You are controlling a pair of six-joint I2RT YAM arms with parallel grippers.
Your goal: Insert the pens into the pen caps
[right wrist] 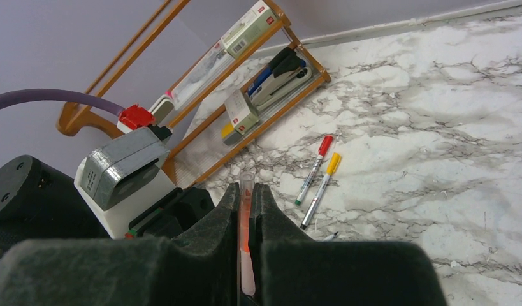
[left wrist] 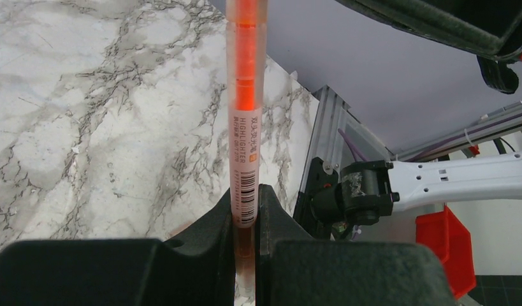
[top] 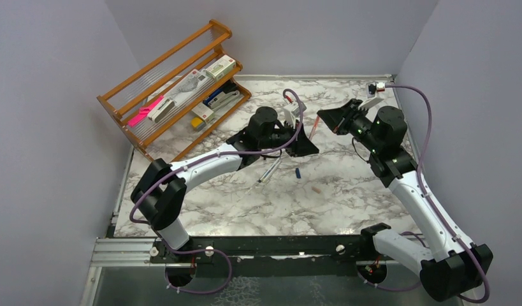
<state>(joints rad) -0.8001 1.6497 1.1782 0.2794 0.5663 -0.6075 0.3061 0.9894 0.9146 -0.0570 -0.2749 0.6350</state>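
- White-and-grey marble tabletop [top: 347, 204]: everything sits on it, walled in by pale lilac panels.
- Orange-brown wooden slatted rack [top: 218, 28]: far left corner, holding small boxes and a dark stapler [right wrist: 280, 73]. Well apart from my work.
- My left gripper [left wrist: 246, 204]: reached out over mid-table. Jaws narrow, clamped on the lower barrel of a salmon-orange translucent highlighter pen [left wrist: 246, 115] just under its white barcode label. The pen stands straight out from the fingers, up off the table.
- My right gripper [right wrist: 246, 197]: facing the left one, close to it. Jaws pinched nearly together on a thin pale translucent tube [right wrist: 246, 183] with orange showing inside. I cannot tell whether it is a cap or the pen's far end.
- Two thin grey-white marker pens, lying side by side on the marble near my left wrist, almost parallel: one wears a red cap [right wrist: 311, 173], the other a yellow cap [right wrist: 319, 191].
- Short dark blue plastic cap [top: 297, 173]: loose on the marble, just right of those two pens.
- Tiny pale pink plastic cap [top: 316, 189]: loose, a little nearer my bases than the blue one.
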